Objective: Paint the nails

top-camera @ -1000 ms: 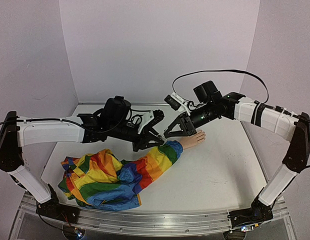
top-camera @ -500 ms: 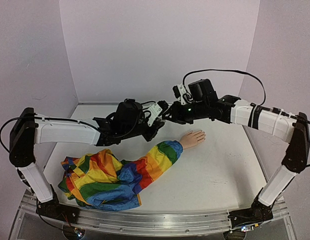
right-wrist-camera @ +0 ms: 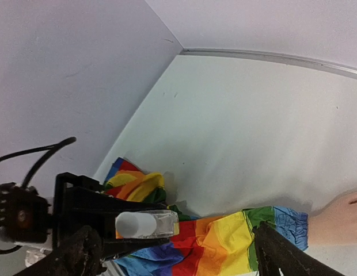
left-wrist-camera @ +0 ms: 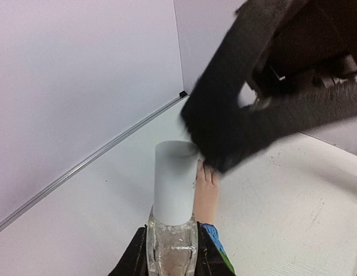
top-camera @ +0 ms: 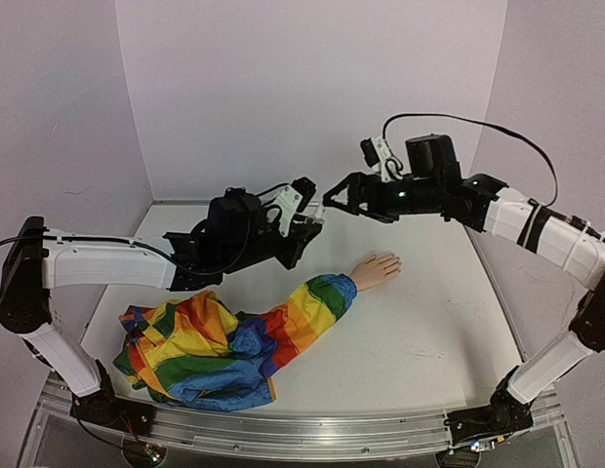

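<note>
My left gripper (left-wrist-camera: pixel 171 248) is shut on a small clear bottle (left-wrist-camera: pixel 171 256) with a white cap (left-wrist-camera: pixel 173 183), held above the table. My right gripper (top-camera: pixel 335 201) hangs open just right of the left gripper (top-camera: pixel 306 222), its fingers (right-wrist-camera: pixel 82 256) spread wide around the bottle (right-wrist-camera: pixel 145 224) without touching it. The pale mannequin hand (top-camera: pixel 378 270) lies flat on the table below them, at the end of the rainbow sleeve (top-camera: pixel 234 336). Its nails are too small to make out. In the left wrist view the blurred right gripper (left-wrist-camera: pixel 253 115) covers its fingertips.
The bunched rainbow fabric (top-camera: pixel 185 351) fills the near left of the white table (top-camera: pixel 420 331). Lilac walls close in the back and both sides. A black cable (top-camera: pixel 459 122) loops above the right arm.
My right gripper rose from beside the mannequin hand to the bottle's cap, then drew back right and opened. The left arm lifted the bottle and turned it towards the right gripper.
</note>
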Controlling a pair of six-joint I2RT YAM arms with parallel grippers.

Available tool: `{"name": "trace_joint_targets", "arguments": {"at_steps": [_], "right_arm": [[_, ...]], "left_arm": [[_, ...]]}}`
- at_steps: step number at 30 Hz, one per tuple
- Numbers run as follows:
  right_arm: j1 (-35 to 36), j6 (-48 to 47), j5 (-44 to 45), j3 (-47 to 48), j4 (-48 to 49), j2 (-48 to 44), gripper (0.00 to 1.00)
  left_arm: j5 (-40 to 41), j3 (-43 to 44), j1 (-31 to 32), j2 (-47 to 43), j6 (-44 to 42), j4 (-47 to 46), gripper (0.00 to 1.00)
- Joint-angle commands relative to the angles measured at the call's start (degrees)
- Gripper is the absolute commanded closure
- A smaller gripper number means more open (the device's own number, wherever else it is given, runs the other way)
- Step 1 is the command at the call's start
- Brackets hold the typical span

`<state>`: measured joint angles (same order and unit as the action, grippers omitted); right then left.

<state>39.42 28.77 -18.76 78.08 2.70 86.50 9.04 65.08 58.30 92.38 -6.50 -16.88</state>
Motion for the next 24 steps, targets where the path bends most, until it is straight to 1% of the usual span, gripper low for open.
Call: {"name": "trace_joint_targets", "arguments": {"at_steps": [1,3,4,5,7,9,11,12,16,18,20,24], "right_arm": [[-5.25,-8.38,-14.51,-0.78,1.08,-5.10,0.05],[-5.73,-12.15,-21.80,-1.33,1.43,-4.90,0.04],[-5.71,-13.63,-25.27,-1.10,1.71,-4.52,0.04],[-5.75,-14.62,-28.82,-0.94,2.22,-4.16,0.05],[-5.76,-15.92,-33.07,-0.86,3.48,-3.68,0.09],[-5.76,-16.71,-36.45,-0.83,4.80,-3.34,0.15],[-5.75,-17.04,-40.12,-0.82,6.18,-2.78,0.21],[-5.71,-17.08,-41.11,-0.74,6.72,-2.60,0.23],[-5.76,-16.75,-43.37,-0.52,8.30,-1.45,0.38],[-5.76,-16.66,-43.90,-0.15,8.46,-0.64,0.39],[-5.72,-16.65,-44.59,-0.13,8.74,-0.25,0.44],[-5.65,-15.21,-47.83,-1.16,11.18,-0.10,0.51]], "left_arm": [[-5.89,0.79,-1.07,-4.39,4.97,1.66,1.00],[-15.57,1.42,-2.94,-5.01,8.95,2.66,1.00],[-21.94,1.70,-4.02,-5.16,11.01,2.72,1.00],[-25.99,1.98,-4.99,-5.20,13.07,2.67,1.00],[-33.44,2.99,-6.22,-4.83,15.69,2.65,1.00],[-39.42,4.03,-6.66,-4.35,16.77,2.65,1.00],[-43.24,4.45,-6.66,-3.99,17.57,2.65,1.00],[-44.78,4.70,-6.70,-3.71,17.84,2.65,1.00],[-50.06,5.67,-6.71,-2.92,18.68,2.60,1.00],[-51.73,6.17,-6.71,-2.67,18.83,2.64,1.00],[-52.60,6.44,-6.69,-2.64,18.81,2.56,1.00],[-53.04,6.92,-6.68,-2.40,18.72,2.56,1.00]]}}
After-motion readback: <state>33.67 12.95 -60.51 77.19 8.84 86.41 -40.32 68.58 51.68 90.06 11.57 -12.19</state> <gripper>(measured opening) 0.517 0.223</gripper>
